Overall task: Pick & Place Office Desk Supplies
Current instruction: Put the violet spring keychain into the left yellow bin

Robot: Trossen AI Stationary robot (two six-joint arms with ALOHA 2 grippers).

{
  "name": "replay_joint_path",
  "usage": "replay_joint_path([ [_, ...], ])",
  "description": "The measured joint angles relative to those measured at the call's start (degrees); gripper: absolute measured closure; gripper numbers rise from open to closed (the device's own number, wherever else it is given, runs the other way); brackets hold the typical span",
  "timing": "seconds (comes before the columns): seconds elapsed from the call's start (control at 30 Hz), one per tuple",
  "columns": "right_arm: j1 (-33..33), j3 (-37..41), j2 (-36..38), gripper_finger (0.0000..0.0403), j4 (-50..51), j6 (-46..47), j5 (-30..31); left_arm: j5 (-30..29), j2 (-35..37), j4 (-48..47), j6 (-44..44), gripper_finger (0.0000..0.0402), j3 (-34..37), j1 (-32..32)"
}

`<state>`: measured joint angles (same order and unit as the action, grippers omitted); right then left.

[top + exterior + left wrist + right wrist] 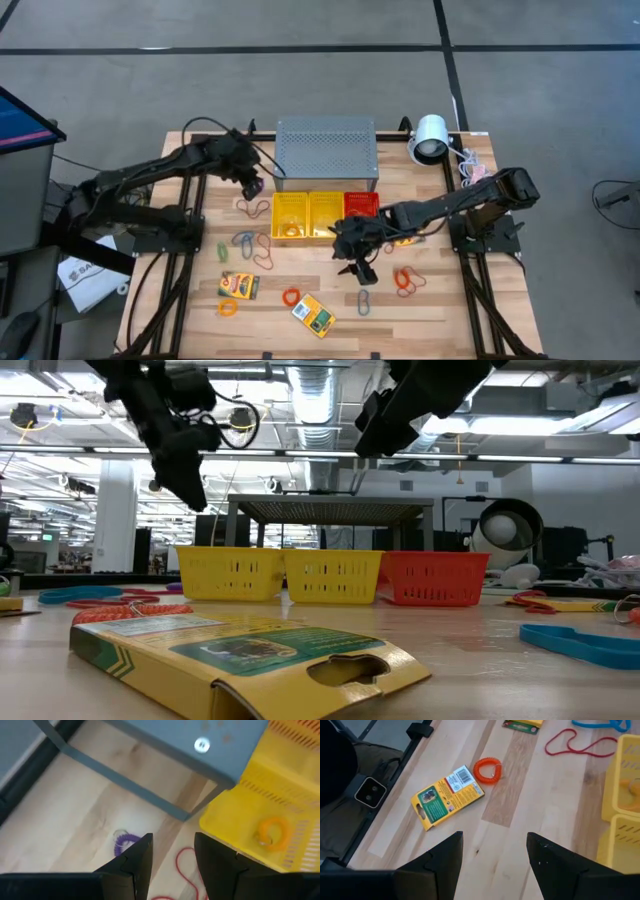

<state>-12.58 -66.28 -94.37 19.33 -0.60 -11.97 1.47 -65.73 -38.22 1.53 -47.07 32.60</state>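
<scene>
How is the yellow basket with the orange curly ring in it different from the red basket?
The yellow basket is yellow; the red basket is red. The yellow basket sits at the left end of the row, the red basket at the right end. The yellow basket holds an orange coil ring; what lies in the red basket I cannot tell. Both are slotted plastic baskets on the wooden table, in front of the grey metal box.

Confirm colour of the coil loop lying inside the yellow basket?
Orange coil loop; clearest in the left wrist view.
</scene>
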Motion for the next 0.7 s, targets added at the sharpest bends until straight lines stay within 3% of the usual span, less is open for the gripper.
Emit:
replay_joint_path([
  [0.3, 0.0, 0.0, 0.0, 0.0191, 0.0, 0.8, 0.0, 7.5, -9.3, -0.8, 4.7, 0.0260, 0.0, 5.1],
  [0.7, -0.2, 0.0, 0.0, 0.0191, 0.2, 1.2, 0.0, 5.4, -13.4, -5.9, 9.7, 0.0260, 0.0, 5.4],
])
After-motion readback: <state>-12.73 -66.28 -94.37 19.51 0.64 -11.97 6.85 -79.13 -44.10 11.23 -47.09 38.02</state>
